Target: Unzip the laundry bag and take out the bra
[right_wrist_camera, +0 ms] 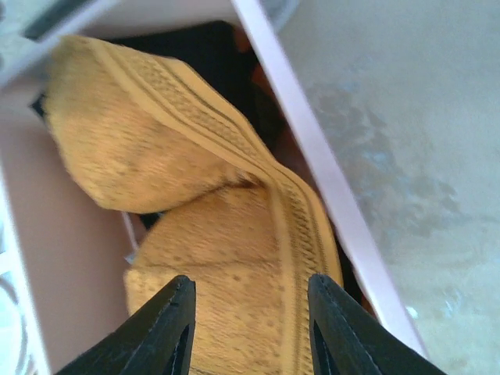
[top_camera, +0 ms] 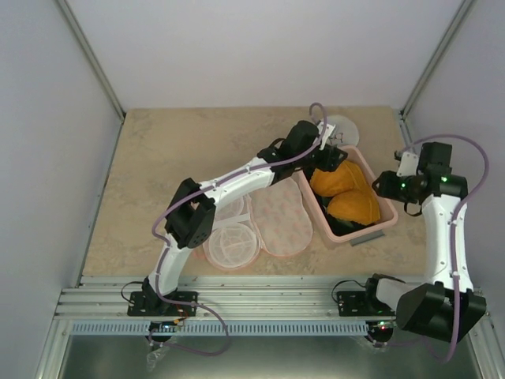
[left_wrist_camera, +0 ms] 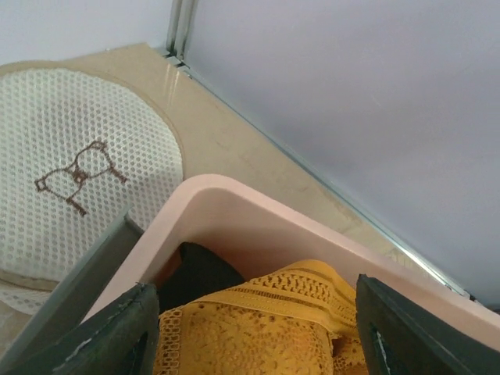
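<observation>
Bra (top_camera: pixel 345 192) is seen lying inside pink bin (top_camera: pixel 357 234), with dark garment (left_wrist_camera: pixel 199 273) beside it. Laundry bag (top_camera: pixel 280 217) is laid opened flat on the table just beside the bin, on the left-arm side. Left gripper (left_wrist_camera: pixel 256 291) is held over the bin's far end, jaws spread, nothing pinched. Right gripper (right_wrist_camera: pixel 250 280) is held above the bra in the bin, jaws spread, nothing pinched.

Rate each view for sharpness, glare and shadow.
Top external: even soft light, faint shadows on the table, the bra sharp. Left wrist: the lace crisp, the left gripper's fingers soft at the bottom edge. Right wrist: the bra slightly blurred, the table bright and washed out.
</observation>
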Controlling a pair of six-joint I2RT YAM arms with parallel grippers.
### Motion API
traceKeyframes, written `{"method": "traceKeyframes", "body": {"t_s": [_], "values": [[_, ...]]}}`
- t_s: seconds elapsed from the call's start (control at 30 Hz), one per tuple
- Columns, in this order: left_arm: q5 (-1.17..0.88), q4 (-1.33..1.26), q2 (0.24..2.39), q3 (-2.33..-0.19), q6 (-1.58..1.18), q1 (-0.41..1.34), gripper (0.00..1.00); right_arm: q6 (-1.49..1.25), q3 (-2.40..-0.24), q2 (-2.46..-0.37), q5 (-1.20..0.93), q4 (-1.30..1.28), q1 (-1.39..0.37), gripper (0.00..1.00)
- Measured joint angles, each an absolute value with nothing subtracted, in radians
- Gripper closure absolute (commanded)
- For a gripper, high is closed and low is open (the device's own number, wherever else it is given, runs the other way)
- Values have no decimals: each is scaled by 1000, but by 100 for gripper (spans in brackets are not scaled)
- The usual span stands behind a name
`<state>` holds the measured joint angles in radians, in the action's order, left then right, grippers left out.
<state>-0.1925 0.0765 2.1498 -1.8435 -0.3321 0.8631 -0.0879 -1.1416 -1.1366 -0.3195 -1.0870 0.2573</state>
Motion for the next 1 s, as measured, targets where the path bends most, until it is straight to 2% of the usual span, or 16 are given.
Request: {"method": "traceKeyframes", "body": {"t_s": [0.2, 0.3, 0.43, 0.67, 0.87, 1.0], "values": [[-205, 250, 2145, -2003, -215, 866, 12, -123, -1118, -1100, -413, -875, 95, 61], [-224, 364, 2076, -2056, -144, 847, 9, -154, -1064, -1113, -428, -730, -2, 60], [-237, 490, 1910, -2024, -112, 751, 8, -184, -1032, -1227, -434, -583, -77, 61], [-187, 580, 1563, -1632, -157, 454, 7, -228, -994, -1413, -397, -434, -88, 63], [-181, 600, 1408, -1209, -274, 261, 2, -247, -1007, -1445, -309, -432, -96, 63], [-204, 591, 1339, -975, -397, 156, 3, -239, -1126, -1444, -220, -502, -159, 59]]}}
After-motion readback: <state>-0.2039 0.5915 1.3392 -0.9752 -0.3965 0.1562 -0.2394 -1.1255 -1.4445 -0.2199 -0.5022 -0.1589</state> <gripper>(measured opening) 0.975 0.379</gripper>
